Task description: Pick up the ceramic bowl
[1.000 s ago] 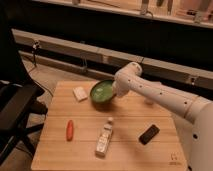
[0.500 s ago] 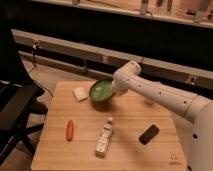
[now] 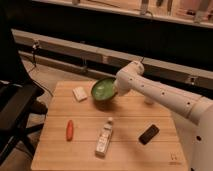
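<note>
Since a second ago the ceramic bowl (image 3: 104, 90) has stayed tipped up off the tabletop (image 3: 125, 130), the gripper (image 3: 117, 90) at its right rim, so the lift looks underway

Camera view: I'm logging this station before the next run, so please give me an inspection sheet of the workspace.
Surface: wooden table, light slatted top.
Job's things: ceramic bowl, green, tilted on edge at the arm's end.
Clutter: white block left of the bowl; orange carrot-like item; pale bottle lying flat; black device.
Grippers: claw at the bowl's right rim, largely hidden by the white arm.
Cables: dark cable hanging at the left wall.
Surroundings: black chair at left; dark back wall with a pale ledge.
</note>
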`<state>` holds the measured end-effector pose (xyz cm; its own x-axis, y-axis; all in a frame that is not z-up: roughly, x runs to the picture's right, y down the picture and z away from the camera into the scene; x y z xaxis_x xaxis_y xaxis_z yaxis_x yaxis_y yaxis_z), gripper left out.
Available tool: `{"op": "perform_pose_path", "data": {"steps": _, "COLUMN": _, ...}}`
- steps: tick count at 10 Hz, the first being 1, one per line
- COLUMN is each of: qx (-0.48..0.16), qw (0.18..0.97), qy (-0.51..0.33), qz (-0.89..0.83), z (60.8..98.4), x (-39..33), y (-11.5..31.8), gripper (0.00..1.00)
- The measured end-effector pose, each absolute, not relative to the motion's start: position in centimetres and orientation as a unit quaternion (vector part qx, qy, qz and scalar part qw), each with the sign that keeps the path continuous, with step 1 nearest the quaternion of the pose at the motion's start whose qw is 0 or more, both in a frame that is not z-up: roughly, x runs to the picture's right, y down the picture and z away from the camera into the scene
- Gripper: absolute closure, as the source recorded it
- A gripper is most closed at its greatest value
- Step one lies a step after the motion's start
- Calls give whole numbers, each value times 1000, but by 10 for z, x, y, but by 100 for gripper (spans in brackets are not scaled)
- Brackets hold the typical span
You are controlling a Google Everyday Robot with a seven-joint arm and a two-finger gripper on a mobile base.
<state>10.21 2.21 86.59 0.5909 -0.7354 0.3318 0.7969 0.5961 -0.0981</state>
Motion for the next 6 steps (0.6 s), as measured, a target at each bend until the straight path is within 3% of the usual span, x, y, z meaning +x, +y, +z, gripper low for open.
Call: {"op": "perform_pose_path", "data": {"steps": 6, "qx": -111, "qw": 885, "qy": -125, "qz": -436, "z": 864, "x": 84, "y": 17, "gripper": 100}}
